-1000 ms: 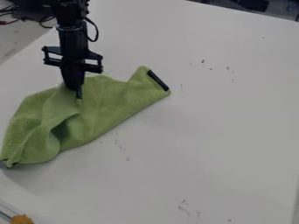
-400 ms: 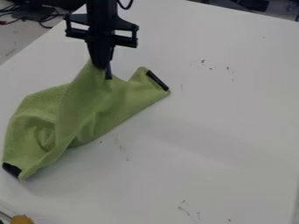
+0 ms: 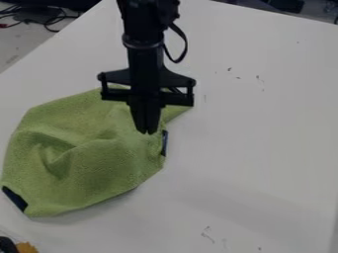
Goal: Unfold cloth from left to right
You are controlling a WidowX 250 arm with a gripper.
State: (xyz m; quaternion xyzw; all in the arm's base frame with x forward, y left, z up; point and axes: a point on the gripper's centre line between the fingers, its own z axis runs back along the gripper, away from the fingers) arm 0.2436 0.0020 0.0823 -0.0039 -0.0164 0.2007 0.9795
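White table [image 3: 264,138] under green cloth [image 3: 92,168] — bulk lies left of and below gripper [image 3: 147,132], fingers drawn together, seemingly holding nothing, just above cloth near right edge; further spread likely goes rightward — away from bulk.

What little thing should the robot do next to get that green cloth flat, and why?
Probably take hold of the cloth near the dark strip and ease it gently toward the picture's right: raised folds show across its left part, and the gripper hangs right beside that strip.
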